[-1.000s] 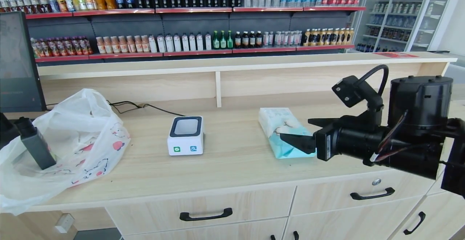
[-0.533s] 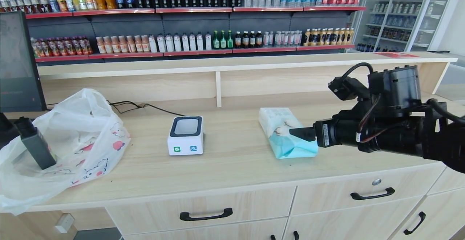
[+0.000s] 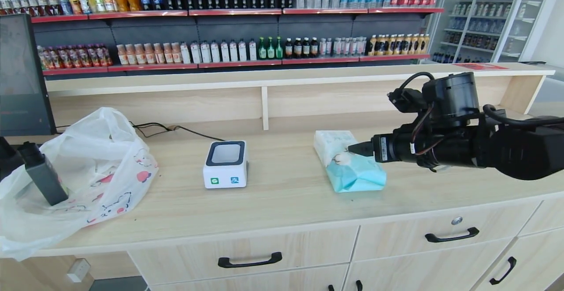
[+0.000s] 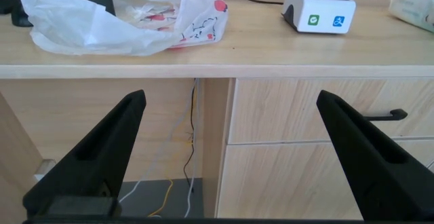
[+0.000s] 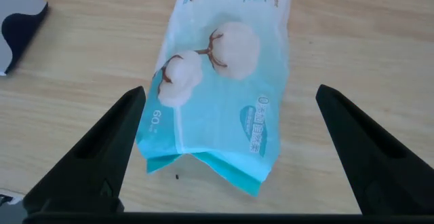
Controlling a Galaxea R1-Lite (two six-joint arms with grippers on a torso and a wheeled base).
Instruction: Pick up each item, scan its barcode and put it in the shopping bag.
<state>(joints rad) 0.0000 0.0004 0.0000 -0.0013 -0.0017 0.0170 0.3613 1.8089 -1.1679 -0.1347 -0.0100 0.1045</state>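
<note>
My left pincer point(image 4: 230, 95) hangs low in front of the counter point(image 3: 286, 194), facing the drawers point(image 4: 305, 163) under its edge. Its two black fingers point(image 4: 102, 156) are spread wide, with nothing between them.

My right pincer point(image 3: 355, 149) reaches in from 3 o'clock and hovers over the middle of a tissue pack point(image 3: 352, 170). It is also wide open and grips nothing. Seen from its own wrist, the fingers point(image 5: 359, 156) stand well out to either side of the pack point(image 5: 217, 81).

The pack is white and teal with a cotton-boll picture, and lies flat on the counter. At its 9 o'clock sits a small white scanner point(image 3: 225, 164) with a dark window on top. Further toward 9 o'clock, a white printed shopping bag point(image 3: 97, 167) slumps open with a grey block point(image 3: 42, 178) standing at its mouth.

At 12 o'clock, beyond the counter's raised back, are red shelves of bottles point(image 3: 229, 22).
</note>
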